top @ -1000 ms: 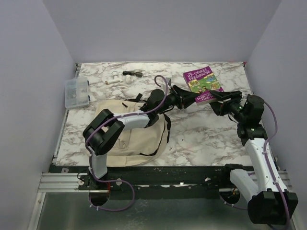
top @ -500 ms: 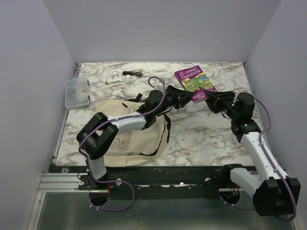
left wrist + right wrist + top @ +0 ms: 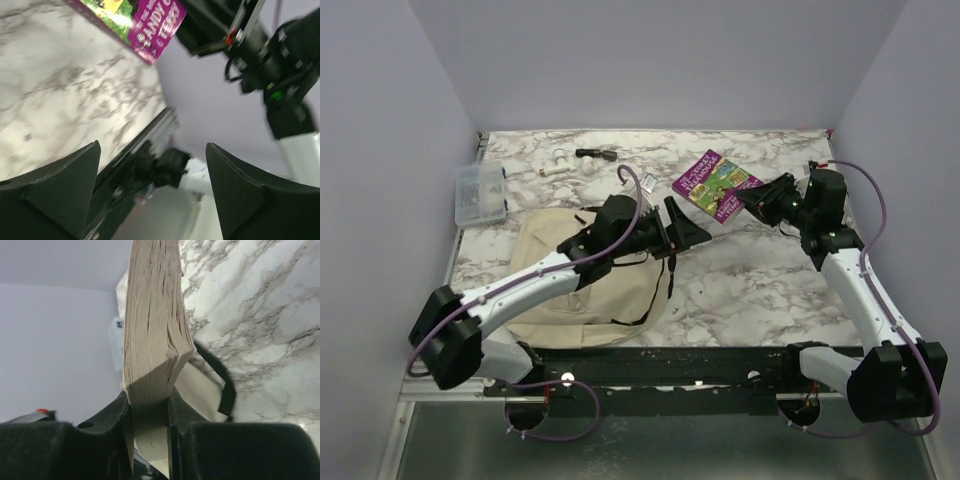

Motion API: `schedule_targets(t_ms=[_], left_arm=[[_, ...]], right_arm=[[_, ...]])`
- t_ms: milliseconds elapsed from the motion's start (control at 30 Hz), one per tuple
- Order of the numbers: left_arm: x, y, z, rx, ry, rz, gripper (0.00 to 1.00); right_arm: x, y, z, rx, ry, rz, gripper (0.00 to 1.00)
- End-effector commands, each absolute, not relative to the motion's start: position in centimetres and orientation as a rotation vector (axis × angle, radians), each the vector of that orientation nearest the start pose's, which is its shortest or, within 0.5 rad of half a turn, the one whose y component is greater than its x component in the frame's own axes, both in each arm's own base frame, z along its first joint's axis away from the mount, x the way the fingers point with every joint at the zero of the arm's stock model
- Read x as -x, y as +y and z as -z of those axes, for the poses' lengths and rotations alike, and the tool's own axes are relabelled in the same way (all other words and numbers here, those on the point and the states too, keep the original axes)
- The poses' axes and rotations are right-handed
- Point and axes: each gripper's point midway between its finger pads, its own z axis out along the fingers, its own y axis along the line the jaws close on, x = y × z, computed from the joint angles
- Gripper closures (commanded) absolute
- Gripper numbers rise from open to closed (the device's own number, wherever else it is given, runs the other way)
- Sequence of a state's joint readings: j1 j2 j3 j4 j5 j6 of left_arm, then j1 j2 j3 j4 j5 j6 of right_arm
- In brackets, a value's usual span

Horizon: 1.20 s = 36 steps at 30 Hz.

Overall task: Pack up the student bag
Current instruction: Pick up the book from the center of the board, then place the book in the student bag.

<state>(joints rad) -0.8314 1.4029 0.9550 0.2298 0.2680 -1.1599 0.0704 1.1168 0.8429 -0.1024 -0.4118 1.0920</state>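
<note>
The student bag [image 3: 560,275], a beige canvas backpack with black straps, lies flat at the near left of the marble table. A purple-covered book [image 3: 713,184] hangs tilted above the table's middle, and my right gripper [image 3: 752,203] is shut on its right edge. The right wrist view shows the book's page block [image 3: 152,330] clamped between the two fingers, with the bag [image 3: 200,387] beyond. My left gripper [image 3: 682,227] stands open and empty just below-left of the book, over the bag's right edge. In the left wrist view the book's corner [image 3: 150,27] sits close ahead.
A clear plastic box [image 3: 480,193] stands at the table's left edge. Small white items [image 3: 558,163] and a black pen-like object [image 3: 594,154] lie at the back left. Purple walls close in on three sides.
The left gripper let go of the book, opened wide and drew back towards the bag. The right gripper closed on the book and carried it left.
</note>
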Motion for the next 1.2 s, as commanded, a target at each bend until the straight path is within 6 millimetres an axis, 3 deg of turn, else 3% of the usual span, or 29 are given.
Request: schedule_targets(t_ms=[0, 167, 333, 433, 533, 600, 700, 833, 967, 1167], left_arm=[[-20.1, -31.9, -20.1, -0.172, 2.369, 1.069, 0.11], [-18.7, -27.4, -17.0, -0.215, 2.483, 0.695, 0.10], [-18.7, -27.9, -15.8, -0.333, 2.486, 0.508, 0.10], [-19.6, -28.2, -15.5, -0.409, 2.483, 0.303, 0.10], [-20.7, -26.9, -14.4, -0.436, 2.495, 0.066, 0.15], [-21.3, -26.6, -14.0, -0.450, 2.488, -0.005, 0.22], [-21.9, -26.4, -13.7, -0.467, 2.473, -0.056, 0.47], [-22.3, -25.6, -14.4, -0.462, 2.444, -0.084, 0.67], [-22.4, -24.6, -15.8, -0.420, 2.409, -0.073, 0.99], [-22.2, -21.7, -19.3, -0.261, 2.296, 0.026, 1.00]], right_arm=[[-32.3, 13.7, -25.0, -0.315, 2.102, -1.026, 1.00], [-29.5, 13.0, -23.9, -0.181, 2.251, -0.927, 1.00], [-26.3, 13.9, -23.6, -0.130, 2.293, -1.018, 1.00], [-24.4, 14.1, -23.2, -0.133, 2.315, -1.047, 1.00], [-23.0, 13.9, -22.2, -0.143, 2.356, -1.029, 1.00], [-22.0, 13.8, -21.8, -0.146, 2.380, -1.028, 1.00], [-20.9, 13.8, -21.7, -0.147, 2.400, -1.033, 1.00], [-20.1, 13.6, -21.9, -0.131, 2.428, -1.023, 1.00], [-19.4, 14.5, -22.7, -0.081, 2.439, -1.110, 1.00], [-17.5, 18.2, -24.9, 0.053, 2.429, -1.377, 1.00]])
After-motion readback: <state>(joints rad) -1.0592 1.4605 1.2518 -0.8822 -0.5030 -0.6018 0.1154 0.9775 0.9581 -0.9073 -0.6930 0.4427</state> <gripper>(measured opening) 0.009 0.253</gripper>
